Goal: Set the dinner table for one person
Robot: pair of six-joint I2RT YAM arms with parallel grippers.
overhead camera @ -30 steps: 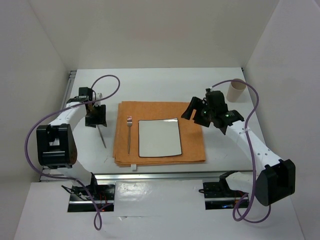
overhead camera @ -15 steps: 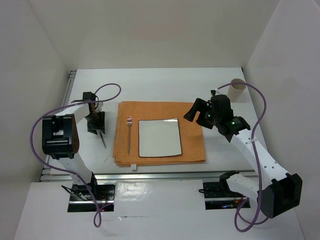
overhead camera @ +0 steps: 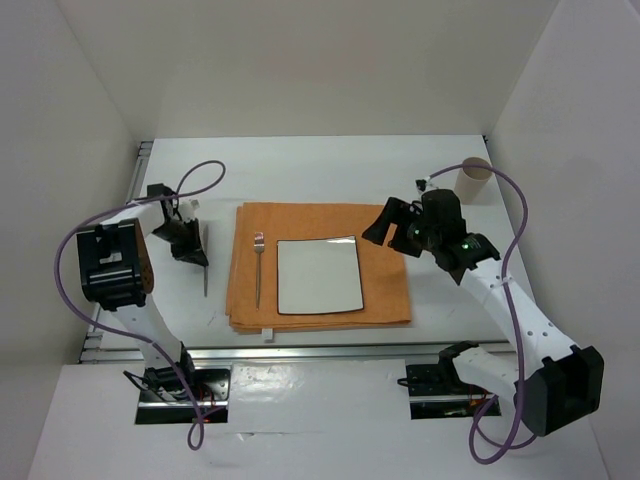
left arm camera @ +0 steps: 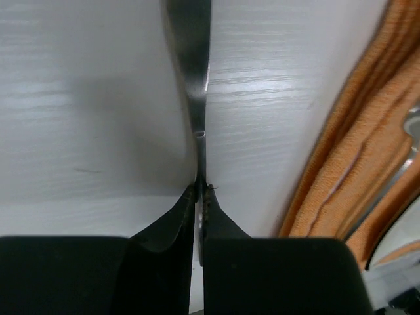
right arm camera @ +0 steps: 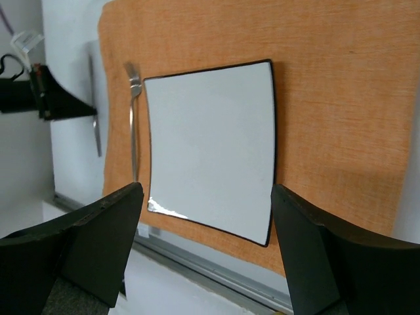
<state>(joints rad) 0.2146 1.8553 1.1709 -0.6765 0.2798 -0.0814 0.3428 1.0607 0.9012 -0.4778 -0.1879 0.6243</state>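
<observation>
Left arm folded back, wrist low. Left pincer (overhead camera: 193,252) clamped on a slim knife (left arm camera: 190,79) over the white worktop (overhead camera: 300,170), just left of the orange cloth (overhead camera: 385,285). Right arm reaches inward, its right pincer (overhead camera: 388,222) spread wide above the cloth's right side, beside the plate (overhead camera: 318,275).

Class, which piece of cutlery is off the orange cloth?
The knife, left of the cloth, gripped by the left pincer; the fork lies on the cloth beside the plate.
</observation>
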